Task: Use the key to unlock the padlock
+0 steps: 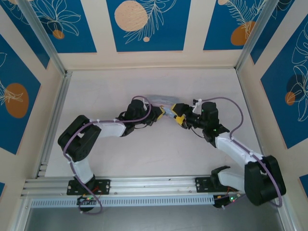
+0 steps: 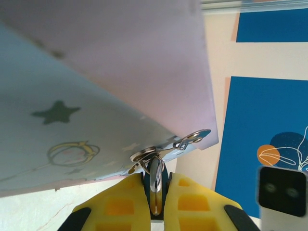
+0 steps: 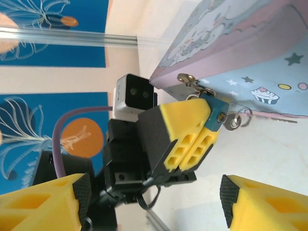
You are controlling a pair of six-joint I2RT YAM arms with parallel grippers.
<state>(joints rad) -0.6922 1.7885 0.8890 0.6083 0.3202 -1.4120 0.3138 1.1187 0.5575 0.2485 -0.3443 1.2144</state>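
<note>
Left pincer (image 2: 155, 186) is clamped flat on the padlock (image 3: 215, 111), its yellow pads squeezing the small blue body from both sides. The right pincer (image 3: 153, 199) stands wide apart with nothing between its fingers, just to the right of the lock. The padlock sits mid-table at the hasp (image 2: 191, 139) on the near edge of the tin box (image 1: 155, 99). The key (image 3: 232, 123) looks seated in the lock's face, its ring hanging loose beside it.

My worry is that key, since nothing grips it. A bump from the open fingers as they come back in could tip it out or skew it in the keyway. A hard twist could also turn the little lock inside the left pads, or drag the box along by its hasp.

From the right wrist you get the key, its ring and the lock's blue face. The left wrist looks along the lock's thin metal edge to the hasp, with the key hidden. From above, the lock and key are too small to make out. I cannot tell whether the shackle has sprung.
</note>
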